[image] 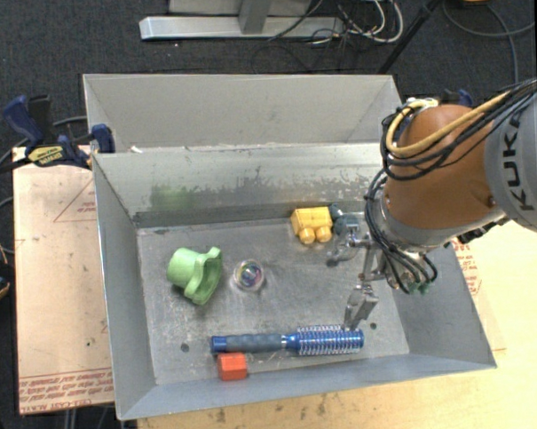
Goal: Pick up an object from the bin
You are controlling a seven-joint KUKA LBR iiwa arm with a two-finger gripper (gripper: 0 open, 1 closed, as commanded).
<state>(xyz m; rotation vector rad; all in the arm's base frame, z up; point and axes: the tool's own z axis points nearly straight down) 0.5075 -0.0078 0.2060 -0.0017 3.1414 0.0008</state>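
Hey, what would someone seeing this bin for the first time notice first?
The robot's orange-covered arm looms at the right, its gripper just over the bristle end of a blue plastic hairbrush at the front. A bright green plastic cup lies tipped at the left.

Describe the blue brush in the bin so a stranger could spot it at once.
In the grey metal bin, look along the floor by the front wall, nearest the camera. A blue hairbrush lies flat there, handle toward the view's left, bristled head toward its right. It is the only long, thin thing; the orange block beside its handle is small and squarish.
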